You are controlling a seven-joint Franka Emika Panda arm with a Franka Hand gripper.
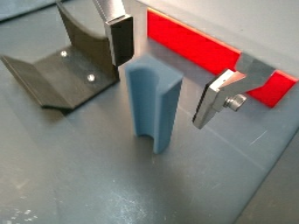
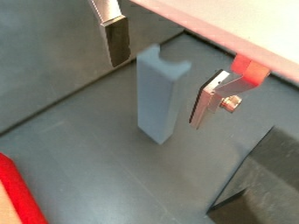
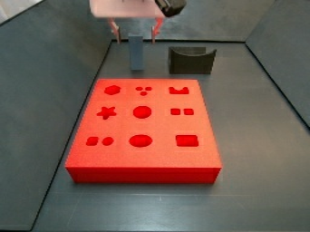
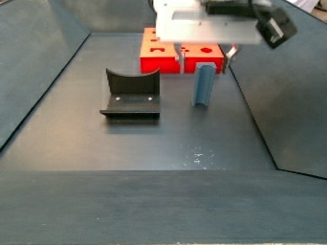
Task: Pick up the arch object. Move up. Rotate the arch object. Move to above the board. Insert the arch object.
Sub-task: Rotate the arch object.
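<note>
The arch object [image 1: 155,101] is a slim blue-grey piece standing upright on the grey floor, with its notch running down the full length of one side. It also shows in a wrist view [image 2: 158,96] and in both side views [image 3: 136,56] [image 4: 205,84]. My gripper [image 1: 163,79] is open, with one finger on each side of the piece's upper part and a gap on both sides. The gripper also shows in the views [image 2: 162,77] [image 3: 136,34] [image 4: 205,53]. The red board [image 3: 164,156] with cut-out shapes lies flat on the floor, apart from the piece; it also shows in a side view [image 4: 160,63].
The dark fixture [image 3: 190,60] stands on the floor near the arch object and also shows in two views [image 4: 132,94] [image 1: 65,66]. Grey walls enclose the floor on several sides.
</note>
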